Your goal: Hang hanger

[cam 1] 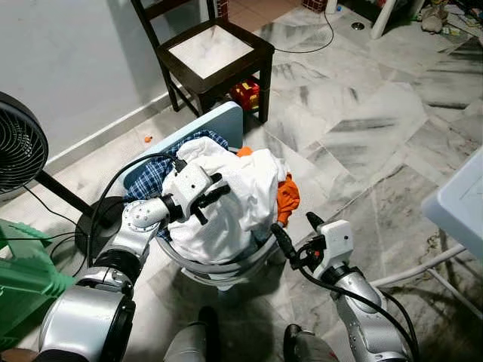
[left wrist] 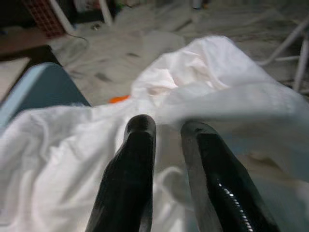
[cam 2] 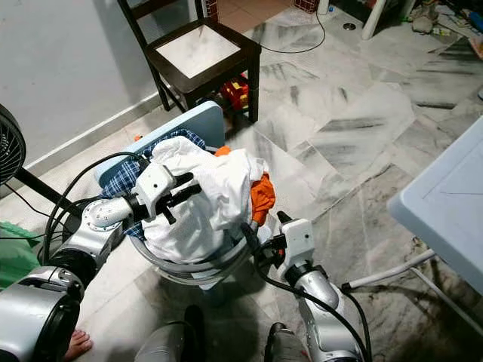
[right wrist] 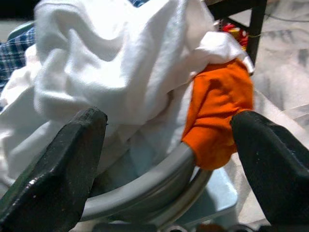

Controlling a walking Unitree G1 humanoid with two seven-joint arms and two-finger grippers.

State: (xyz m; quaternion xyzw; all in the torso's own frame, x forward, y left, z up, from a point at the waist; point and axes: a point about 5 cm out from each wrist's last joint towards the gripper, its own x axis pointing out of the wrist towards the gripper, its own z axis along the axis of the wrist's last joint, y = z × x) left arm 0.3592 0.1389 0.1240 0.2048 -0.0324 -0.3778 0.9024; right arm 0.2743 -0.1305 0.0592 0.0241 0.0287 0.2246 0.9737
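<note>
Left wrist view: left gripper (left wrist: 166, 128) fingers nearly closed, hovering over the white cloth (left wrist: 72, 159).
Right gripper (right wrist: 169, 125): jaws gaping wide, framing the orange cloth (right wrist: 217, 116) and basket rim (right wrist: 145, 186).

Floor: grey-veined marble tiles (cam 1: 362, 113) are running across the whole room and catching soft daylight.
Wall: a plain pale wall (cam 1: 68, 60) is standing on the left, meeting the floor at a light skirting.
Chair: 1 dark wooden chair (cam 1: 215, 49) with a pale seat panel is standing against the wall.
Fan: a black floor fan (cam 1: 19, 147) is sitting at the left edge, its cable trailing over the tiles.
Table: a light blue-grey table corner (cam 1: 460, 204) is jutting in from the right.
Cable: a black cord (cam 1: 321, 38) is curling behind the chair.
</note>
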